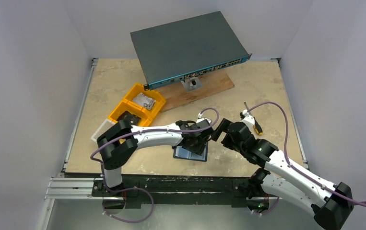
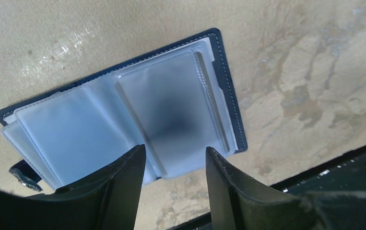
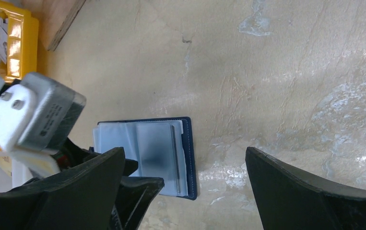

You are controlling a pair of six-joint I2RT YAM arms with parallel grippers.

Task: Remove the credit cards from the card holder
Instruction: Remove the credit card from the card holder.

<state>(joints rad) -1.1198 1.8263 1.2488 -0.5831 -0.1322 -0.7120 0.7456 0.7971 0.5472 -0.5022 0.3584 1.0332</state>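
Note:
The card holder (image 1: 190,154) lies open and flat on the table near the front edge, dark navy with pale clear sleeves up. In the left wrist view the card holder (image 2: 123,110) shows its black tab (image 2: 25,173) at the lower left. A pale blue-grey card (image 2: 171,108) sits inside the top right sleeve. My left gripper (image 2: 175,149) is open and empty, just above the holder's near edge, its fingertips either side of that sleeve. My right gripper (image 3: 184,151) is wide open and empty, over the table just right of the holder (image 3: 142,153).
Yellow bins (image 1: 137,108) stand left of the holder, with a white flat piece (image 1: 101,129) beside them. A grey network switch (image 1: 188,48) rests on a wooden board (image 1: 205,88) at the back. A screwdriver (image 1: 253,120) lies to the right. A black rail (image 1: 171,182) runs along the front edge.

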